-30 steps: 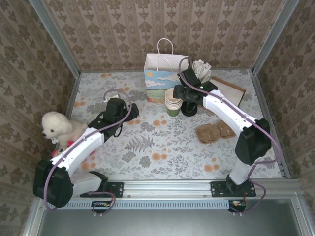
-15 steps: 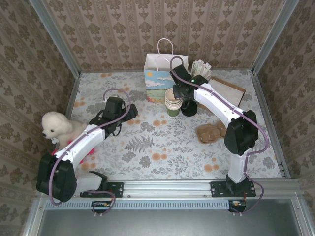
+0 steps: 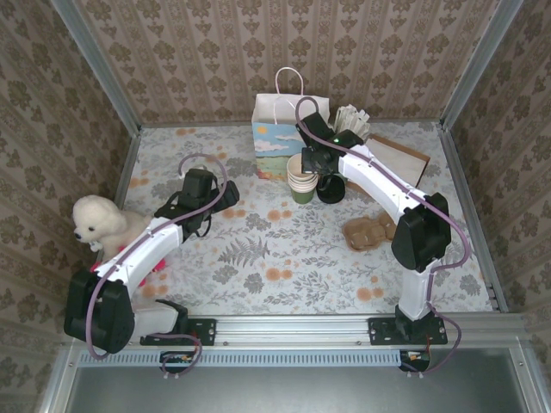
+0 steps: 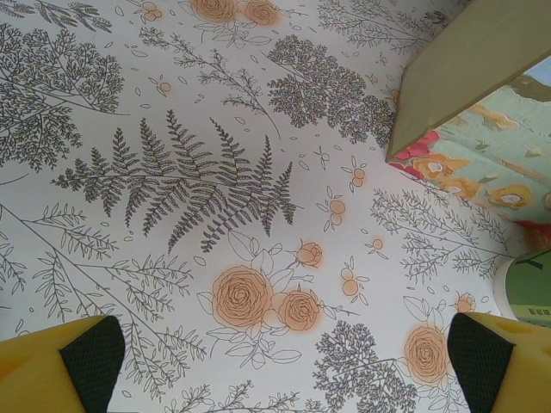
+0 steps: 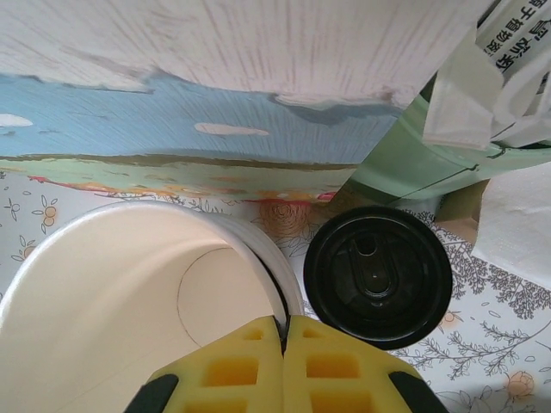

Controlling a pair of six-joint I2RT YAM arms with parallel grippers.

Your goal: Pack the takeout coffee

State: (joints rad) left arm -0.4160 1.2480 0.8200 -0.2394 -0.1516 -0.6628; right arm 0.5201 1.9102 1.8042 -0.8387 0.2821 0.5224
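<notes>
The takeout coffee [image 5: 377, 275], a cup under a round black lid, stands on the table [image 3: 331, 189] just right of a stack of lidless green cups [image 3: 301, 182]. My right gripper [image 5: 285, 331] is shut on the near rim of the stack's top cup [image 5: 129, 292], one yellow finger inside its cream wall and one outside, a little left of the black lid. From above, the right gripper [image 3: 313, 162] hangs over both cups. My left gripper [image 4: 284, 366] is open over bare tablecloth, nothing between its fingers [image 4: 86, 361], left of the cups [image 3: 217, 196].
A paper bag [image 3: 280, 138] with a painted landscape stands upright right behind the cups; its corner [image 4: 482, 103] is in the left wrist view. A pale-green holder of white sticks [image 3: 353, 125] is behind the coffee. A cardboard cup carrier [image 3: 376, 231] lies front right, a plush dog [image 3: 99, 224] far left.
The right gripper's jaws have closed onto the rim of the stack's top cup, and that arm has shifted left and back. The left arm has edged slightly towards the bag.
</notes>
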